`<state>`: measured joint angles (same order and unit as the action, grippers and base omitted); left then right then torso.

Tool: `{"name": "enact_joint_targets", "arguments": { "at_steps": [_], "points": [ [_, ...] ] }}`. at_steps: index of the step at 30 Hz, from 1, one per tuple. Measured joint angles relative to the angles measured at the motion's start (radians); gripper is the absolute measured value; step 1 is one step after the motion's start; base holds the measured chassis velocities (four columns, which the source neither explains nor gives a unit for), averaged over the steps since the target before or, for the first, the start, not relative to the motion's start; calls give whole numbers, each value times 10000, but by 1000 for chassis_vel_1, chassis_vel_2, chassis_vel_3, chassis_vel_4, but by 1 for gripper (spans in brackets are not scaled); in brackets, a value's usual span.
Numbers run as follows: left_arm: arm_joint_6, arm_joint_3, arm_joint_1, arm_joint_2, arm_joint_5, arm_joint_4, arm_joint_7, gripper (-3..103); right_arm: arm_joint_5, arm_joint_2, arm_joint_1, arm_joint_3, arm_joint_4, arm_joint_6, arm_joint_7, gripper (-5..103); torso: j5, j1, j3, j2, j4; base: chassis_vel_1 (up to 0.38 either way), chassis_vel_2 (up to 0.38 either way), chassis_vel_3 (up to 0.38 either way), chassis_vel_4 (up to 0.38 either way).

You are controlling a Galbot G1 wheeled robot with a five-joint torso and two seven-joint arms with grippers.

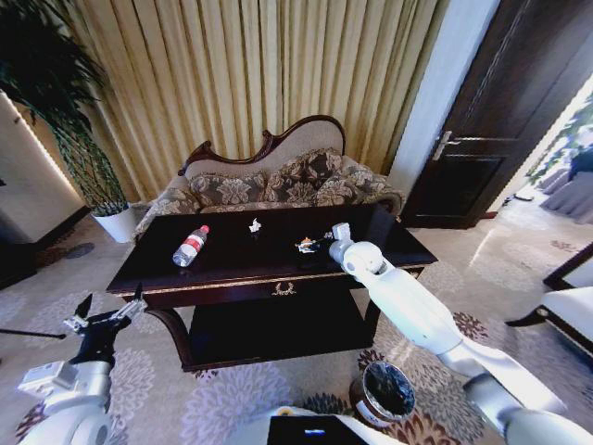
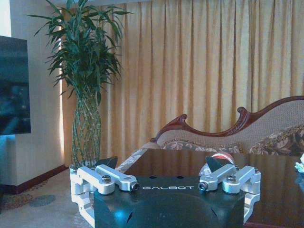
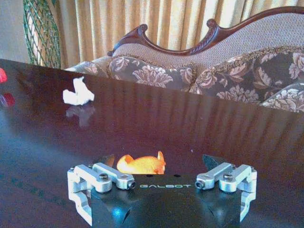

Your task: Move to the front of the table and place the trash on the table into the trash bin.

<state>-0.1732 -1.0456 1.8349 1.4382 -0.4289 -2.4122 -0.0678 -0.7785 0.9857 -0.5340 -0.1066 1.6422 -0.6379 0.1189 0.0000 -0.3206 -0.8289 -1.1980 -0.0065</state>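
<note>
Right tool (image 3: 159,164) open at orange scrap (image 3: 141,164)

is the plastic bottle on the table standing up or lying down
Lying down. In the head view the bottle rests on its side on the table, near the left end, its cap end pointing toward the sofa.

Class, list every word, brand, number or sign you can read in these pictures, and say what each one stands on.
"GALBOT": on the left gripper body, left wrist view.
"GALBOT": on the right gripper body, right wrist view.
Red label on the bottle: too small to read.
Gold emblem on the table front rail: ornament, no letters legible.
</note>
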Motion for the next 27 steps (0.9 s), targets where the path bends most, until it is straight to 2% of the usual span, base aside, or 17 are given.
{"name": "enact_joint_targets", "arguments": {
  "at_steps": [27],
  "points": [
    [-3, 68, 42, 31, 17, -86, -1, 100, -119, 39, -66, 48, 26, -64, 0, 100, -1, 0, 0, 0, 0, 0, 0, 0, 0]
  ]
}}
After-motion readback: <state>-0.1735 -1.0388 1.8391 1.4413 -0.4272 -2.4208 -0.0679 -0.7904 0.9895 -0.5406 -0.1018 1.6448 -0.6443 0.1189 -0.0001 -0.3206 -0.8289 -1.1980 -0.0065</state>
